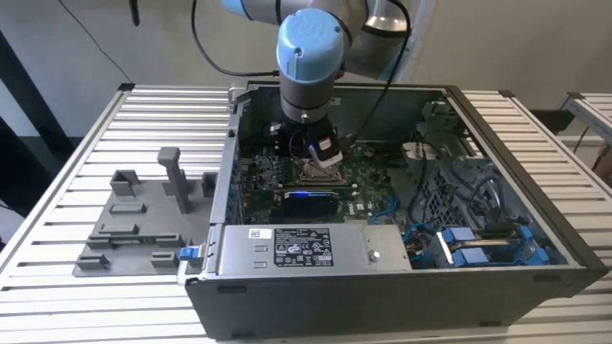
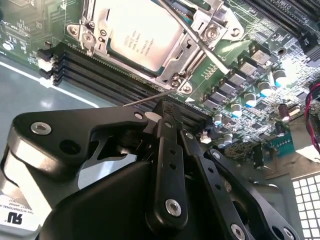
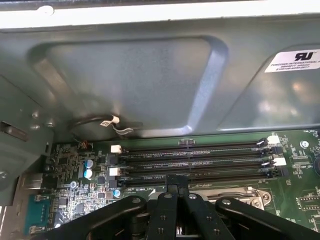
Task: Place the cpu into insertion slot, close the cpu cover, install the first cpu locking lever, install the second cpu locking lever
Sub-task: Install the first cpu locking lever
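As the hand hangs low inside the computer case, its fingers are pressed together with nothing visibly between them. The tip sits just beside a thin locking lever that slants out from the socket corner. To my eye the step in hand is seating that lever. The tip should bear on the wire close to its free end, push it down, then move it sideways under its catch. The load should stay light, because the rod looks springy and could skip off a narrow fingertip. Whether the tip touches the wire I cannot tell.

Just beyond, the cpu cover lies flat over the insertion slot. The cpu shows through its window, seated in the slot. A second lever crosses the cover's far side, and I cannot tell whether it is hooked.

Hemming the hand in, the long black memory slots run right alongside the socket, so a slip would land on their clips. A row of capacitors stands near the other side. Farther back the case wall rises close, with a small loose wire against it. Out past the case, a grey fixture rests on the slatted table, well apart from the work.
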